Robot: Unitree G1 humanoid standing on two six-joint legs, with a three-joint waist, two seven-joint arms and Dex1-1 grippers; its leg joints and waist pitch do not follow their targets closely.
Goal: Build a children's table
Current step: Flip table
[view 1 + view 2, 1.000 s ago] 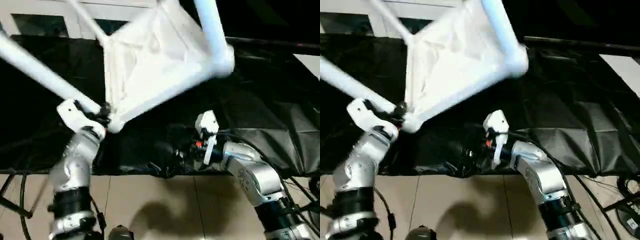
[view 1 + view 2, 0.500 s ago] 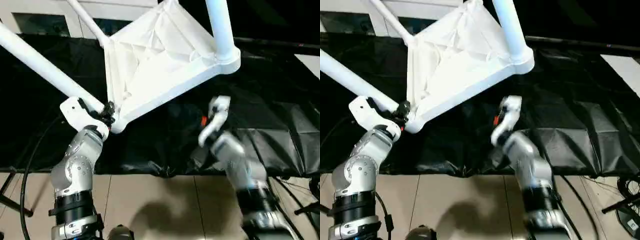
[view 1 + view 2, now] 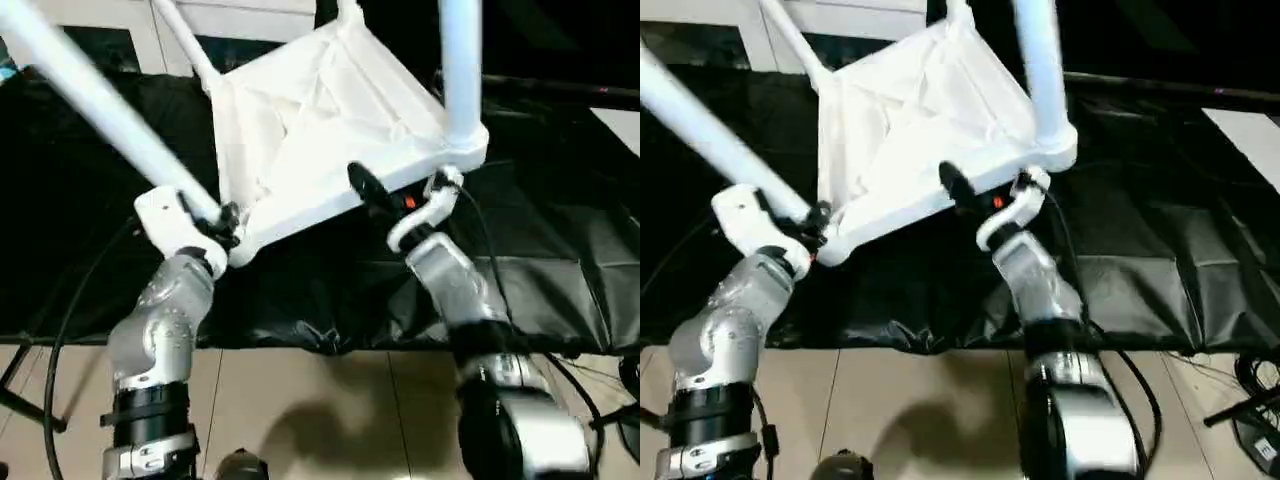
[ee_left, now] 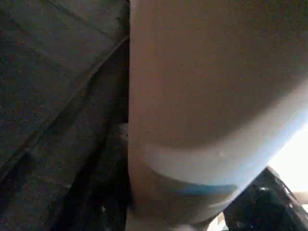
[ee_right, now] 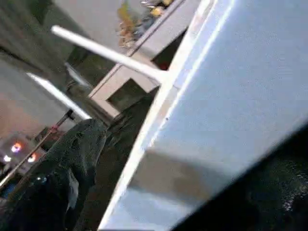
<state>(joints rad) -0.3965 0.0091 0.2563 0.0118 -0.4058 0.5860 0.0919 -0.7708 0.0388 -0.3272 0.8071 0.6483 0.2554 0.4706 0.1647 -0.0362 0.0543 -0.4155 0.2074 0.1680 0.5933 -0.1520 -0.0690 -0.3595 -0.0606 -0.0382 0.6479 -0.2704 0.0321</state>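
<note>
The children's table [image 3: 320,120] hangs tilted in the air with its underside towards me and white legs fitted in its corner sockets. My left gripper [image 3: 225,218] is shut on one leg [image 3: 100,95] right at the near left corner socket; that leg looms close in the left wrist view [image 4: 202,96]. Another leg [image 3: 460,60] rises from the right corner socket. My right gripper [image 3: 400,195] stands open astride the top's near rim beside that socket, one black finger [image 3: 365,185] in front of the rim. The rim [image 5: 231,106] runs between its fingers in the right wrist view.
A surface draped in black cloth [image 3: 560,230] lies under and behind the table. A white cabinet [image 3: 250,20] stands at the back. Tiled floor [image 3: 320,410] shows below, with cables [image 3: 60,330] at the left and a stand foot at the far right.
My right arm has risen from low over the black cloth up to the table's near rim by the right corner socket. The table has tipped a little; the left grip holds.
</note>
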